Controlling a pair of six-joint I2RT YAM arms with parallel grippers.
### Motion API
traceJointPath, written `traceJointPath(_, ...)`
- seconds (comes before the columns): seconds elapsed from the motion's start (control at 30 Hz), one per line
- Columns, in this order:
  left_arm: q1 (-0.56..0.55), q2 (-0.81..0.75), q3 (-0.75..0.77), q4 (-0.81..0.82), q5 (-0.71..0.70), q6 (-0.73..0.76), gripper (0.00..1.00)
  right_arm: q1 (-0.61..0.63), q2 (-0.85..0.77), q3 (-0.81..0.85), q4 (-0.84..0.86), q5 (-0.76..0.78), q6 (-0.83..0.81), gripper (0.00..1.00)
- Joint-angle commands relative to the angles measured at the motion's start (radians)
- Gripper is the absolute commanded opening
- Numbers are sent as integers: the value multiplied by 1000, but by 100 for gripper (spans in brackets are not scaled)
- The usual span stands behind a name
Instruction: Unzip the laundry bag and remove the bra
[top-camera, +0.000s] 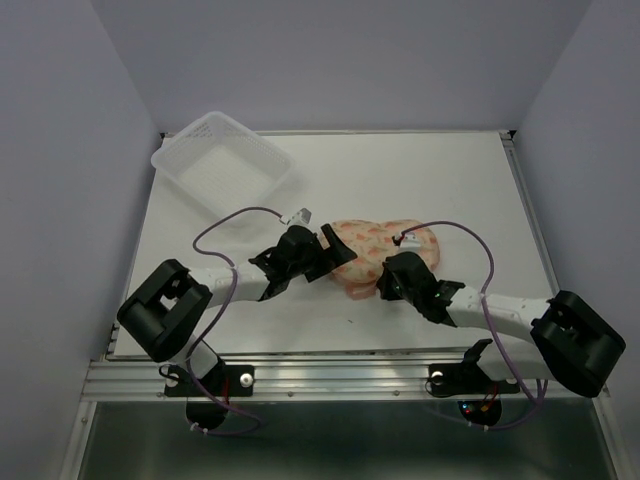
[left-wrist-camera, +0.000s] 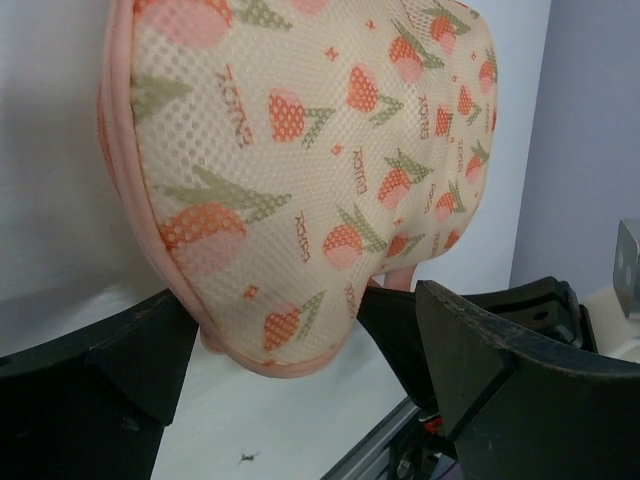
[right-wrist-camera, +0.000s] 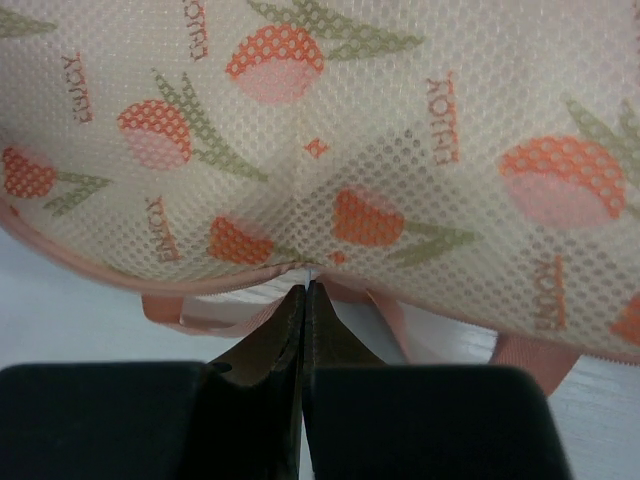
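White table (top-camera: 440, 180) bears mesh laundry bag (top-camera: 372, 245) (tulip-printed).

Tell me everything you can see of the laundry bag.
The laundry bag is a peach-pink, peanut-shaped mesh pouch printed with orange-red fruit, green leaves and small lettering, edged by a pink zipper rim with a thin pink loop. It lies on the white table, apparently zipped shut. The open left gripper straddles one end; the shut right gripper meets its near rim.

Lab test cell: white table (top-camera: 450, 180), blank walls (top-camera: 340, 60).
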Motion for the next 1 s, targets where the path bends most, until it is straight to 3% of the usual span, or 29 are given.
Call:
traceJointPath(0.0,-77,-2,-28,80,-74,-129,99,4,10,49,93,-27,12,1)
traceJointPath(0.23,-100,26,-60,91,-144,-188,99,4,14,58,101,-33,22,1)
traceJointPath(0.33,-91,32,-51,79,-163,-162,93,4,21,58,104,-39,22,1)
traceJointPath(0.4,-82,40,-34,61,-171,-137,72,4,21,55,104,-39,22,1)
traceJointPath(0.43,-77,41,-28,53,-172,-128,46,4,18,50,104,-37,21,1)
traceJointPath(0.53,-48,40,-10,22,-175,-96,9,4,-4,31,95,-10,21,1)
traceJointPath(0.57,-34,37,-2,15,-180,-74,3,4,-10,26,90,-1,21,1)
traceJointPath(0.97,116,7,33,-110,-201,105,0,4,-171,-32,-100,209,44,1)
